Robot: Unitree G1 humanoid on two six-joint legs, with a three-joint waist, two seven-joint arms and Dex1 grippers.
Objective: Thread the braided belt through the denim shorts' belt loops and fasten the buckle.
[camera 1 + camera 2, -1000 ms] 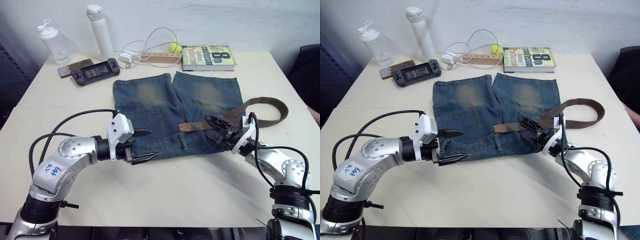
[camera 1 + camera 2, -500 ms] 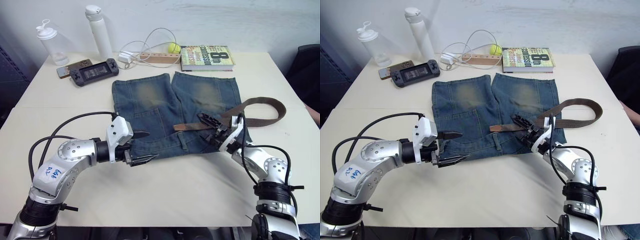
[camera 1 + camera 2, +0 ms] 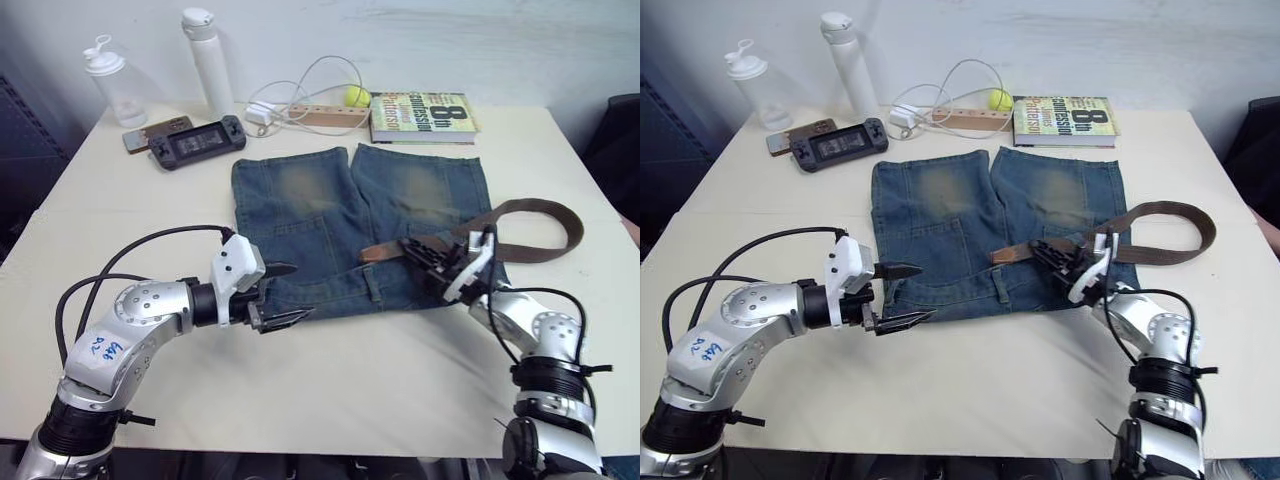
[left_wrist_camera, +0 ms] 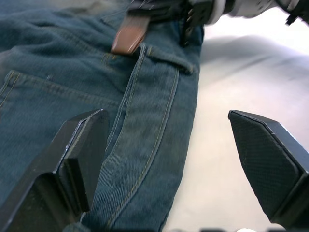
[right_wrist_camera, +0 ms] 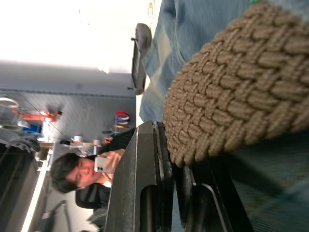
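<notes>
So the denim shorts (image 3: 352,225) are lying flat mid-table with the waistband toward the robot, and the braided belt (image 3: 520,232) comes in from the right side in a loop, its tan leather tip (image 3: 377,253) resting on the denim just above the waistband. The right gripper (image 3: 428,262) is clamped onto the belt a little behind that tip; the wrist view shows the weave pinched right against a finger. The left gripper (image 3: 285,293) has its fingers spread wide at the left end of the waistband, holding nothing, with 1 finger over denim and the other over bare table (image 3: 330,370).

I'd guess the step is feeding the tip under one of the belt loops (image 3: 373,286). Keep the tip low and flat and aim it along the waistband, and let the left gripper pin the band so the denim doesn't bunch. I can't make out the buckle.

Containers: 2 bottles at the far left corner, a clear plastic bottle (image 3: 112,84) and a tall white bottle (image 3: 206,62), both capped. Can't tell what's inside either.
</notes>
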